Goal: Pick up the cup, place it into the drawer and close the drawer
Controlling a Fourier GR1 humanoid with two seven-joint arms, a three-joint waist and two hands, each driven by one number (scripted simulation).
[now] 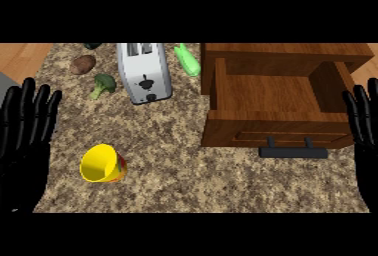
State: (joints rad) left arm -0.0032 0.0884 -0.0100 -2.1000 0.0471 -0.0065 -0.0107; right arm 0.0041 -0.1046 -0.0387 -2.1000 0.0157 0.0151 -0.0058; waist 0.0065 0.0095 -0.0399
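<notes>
Both hands stayed off my target: left hand (28, 120) and right hand (362, 117) rested open at the edges, while the yellow cup (102, 163) stood upright on the counter (192, 170), well apart from the open drawer (277, 107).

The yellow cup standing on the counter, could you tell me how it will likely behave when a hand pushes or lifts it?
The yellow cup stands upright, so a sideways push would probably slide it or tip it over. It looks like a rigid, thin-walled, empty shell, so likely light and stiff. Its smooth round wall may slip unless fingers curl around it.
</notes>
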